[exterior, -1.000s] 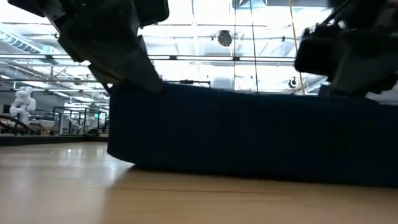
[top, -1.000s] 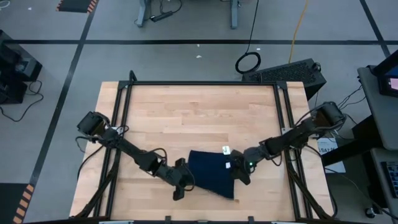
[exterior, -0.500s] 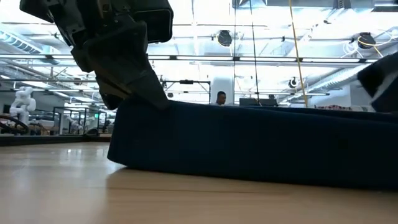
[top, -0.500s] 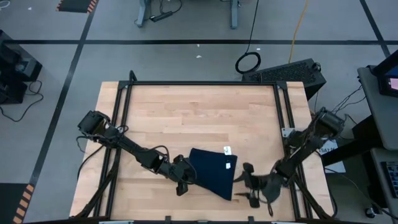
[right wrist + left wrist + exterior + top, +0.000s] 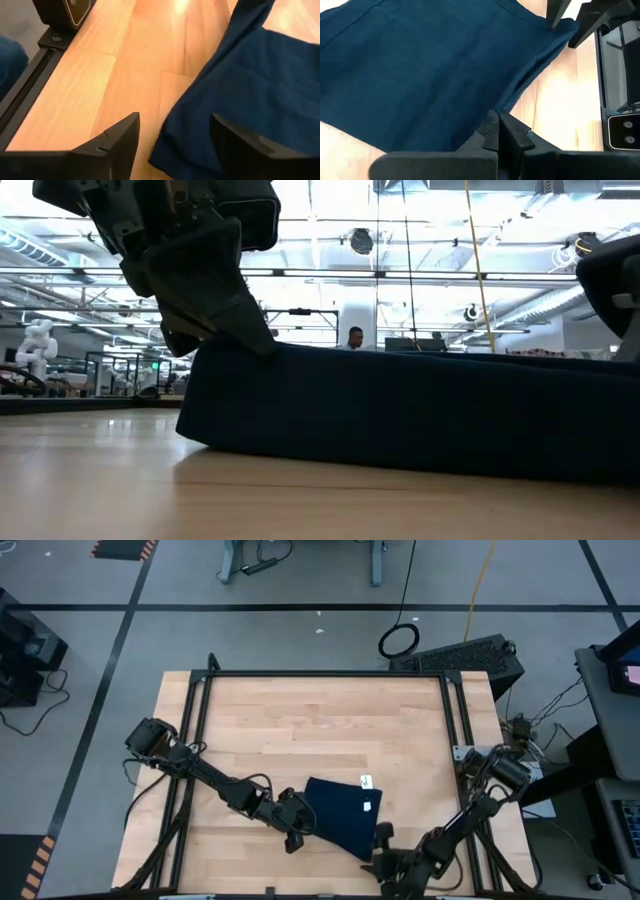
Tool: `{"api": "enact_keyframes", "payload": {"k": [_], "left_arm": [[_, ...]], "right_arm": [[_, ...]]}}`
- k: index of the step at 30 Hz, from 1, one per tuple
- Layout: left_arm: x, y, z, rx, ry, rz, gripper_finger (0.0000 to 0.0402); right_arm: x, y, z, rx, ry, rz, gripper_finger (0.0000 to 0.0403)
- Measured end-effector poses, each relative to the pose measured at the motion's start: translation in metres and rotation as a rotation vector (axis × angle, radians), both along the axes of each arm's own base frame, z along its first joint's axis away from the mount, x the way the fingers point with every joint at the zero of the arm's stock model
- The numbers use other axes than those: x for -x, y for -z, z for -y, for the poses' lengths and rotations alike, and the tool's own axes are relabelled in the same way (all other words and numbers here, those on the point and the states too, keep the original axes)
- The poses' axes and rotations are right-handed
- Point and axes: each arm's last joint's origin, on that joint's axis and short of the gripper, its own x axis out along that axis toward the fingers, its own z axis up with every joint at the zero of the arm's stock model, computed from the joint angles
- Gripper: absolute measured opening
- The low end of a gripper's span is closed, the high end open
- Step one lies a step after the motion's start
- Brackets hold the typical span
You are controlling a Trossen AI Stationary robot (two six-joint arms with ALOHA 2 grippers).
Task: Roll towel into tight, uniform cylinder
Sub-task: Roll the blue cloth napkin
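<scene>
Right gripper (image 5: 385, 862) has withdrawn, jaws apart, just beside towel (image 5: 340, 816); left gripper (image 5: 297, 831) clamps its edge.

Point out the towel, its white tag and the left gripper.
towel (image 5: 340, 822), high view, middle of the folded cloth.
white tag (image 5: 365, 781), high view, on the tag itself.
left gripper (image 5: 297, 830), high view, at the towel's edge.

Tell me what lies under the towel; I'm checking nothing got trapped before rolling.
The towel lies on the bare wooden table; light wood shows all around its edges. The left gripper pinches one edge. Whatever sits beneath the cloth's middle is covered and cannot be seen.
</scene>
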Motion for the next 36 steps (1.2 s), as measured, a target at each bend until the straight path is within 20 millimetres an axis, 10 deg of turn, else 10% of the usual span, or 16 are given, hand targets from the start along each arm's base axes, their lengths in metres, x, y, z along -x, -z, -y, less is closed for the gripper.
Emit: {"api": "enact_keyframes", "payload": {"k": [15,26,36], "left_arm": [[0.008,0.0,0.015,0.005,0.067,-0.005,0.0001],[0.013,-0.003,0.032,0.059,0.258,0.021,0.0001],[0.005,0.02,0.004,0.099,0.266,-0.07,0.0001]], "right_arm": [[-0.003,-0.001,-0.003,-0.166,0.181,0.003,0.0014],[-0.006,-0.032,-0.002,-0.539,0.216,-0.111,0.0003],[-0.013,-0.004,0.034,-0.789,0.193,-0.237,0.0001]]}}
